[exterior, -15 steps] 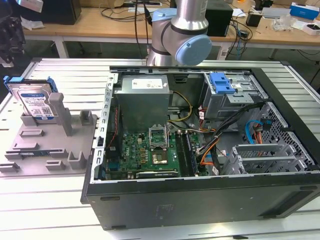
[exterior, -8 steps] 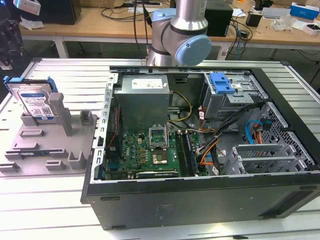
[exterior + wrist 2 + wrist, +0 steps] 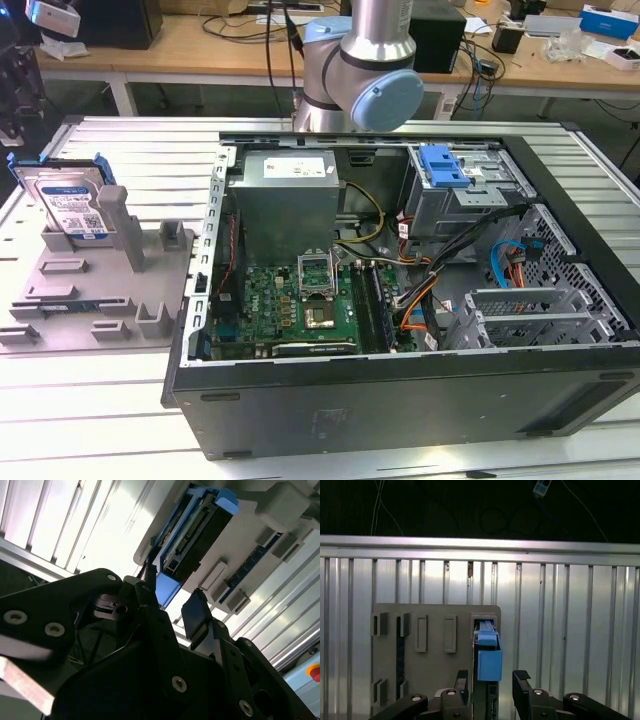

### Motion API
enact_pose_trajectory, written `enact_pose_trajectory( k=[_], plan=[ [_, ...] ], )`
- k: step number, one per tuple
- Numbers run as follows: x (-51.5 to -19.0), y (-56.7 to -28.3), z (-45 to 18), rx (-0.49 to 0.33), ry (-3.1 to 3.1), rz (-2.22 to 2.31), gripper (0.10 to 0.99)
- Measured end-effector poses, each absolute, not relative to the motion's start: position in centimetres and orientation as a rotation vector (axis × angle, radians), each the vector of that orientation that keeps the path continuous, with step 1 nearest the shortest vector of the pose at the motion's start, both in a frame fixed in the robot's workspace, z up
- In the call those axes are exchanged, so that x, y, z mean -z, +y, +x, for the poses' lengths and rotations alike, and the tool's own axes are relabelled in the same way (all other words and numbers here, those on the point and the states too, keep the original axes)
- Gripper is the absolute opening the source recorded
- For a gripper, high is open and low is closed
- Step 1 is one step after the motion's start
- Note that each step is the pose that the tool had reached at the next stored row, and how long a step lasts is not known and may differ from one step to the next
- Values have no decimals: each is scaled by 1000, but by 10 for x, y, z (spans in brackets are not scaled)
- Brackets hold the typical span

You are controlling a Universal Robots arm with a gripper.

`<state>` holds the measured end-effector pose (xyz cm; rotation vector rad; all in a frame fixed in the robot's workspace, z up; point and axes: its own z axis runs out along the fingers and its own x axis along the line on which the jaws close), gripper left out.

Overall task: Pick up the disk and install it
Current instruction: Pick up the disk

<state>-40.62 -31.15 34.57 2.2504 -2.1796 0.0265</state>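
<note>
**While the disk [image 3: 72, 205] stands in its grey holder [image 3: 160, 290], your hand [image 3: 492, 675] hangs released**

You have the disk on edge at the exterior view's upper left. In the first wrist view your fingers [image 3: 521, 680] flank its blue bracket [image 3: 489, 662], apart from it.

Silvery metal disk [image 3: 65, 200] framed in blue plastic, matt grey plastic holder [image 3: 110, 290], ribbed metal table [image 3: 90, 410]

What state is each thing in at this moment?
disk, standing on edge in the grey holder, not yet gripped.
gripper, jaws open on either side of the disk's end.
computer case, lying on its side, open.
</note>
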Motion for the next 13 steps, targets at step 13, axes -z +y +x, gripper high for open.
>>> enact_pose_trajectory(
  k=[13],
  plan=[
    [-330,-314,-409,-26,-2180,2250,482]
  ],
)
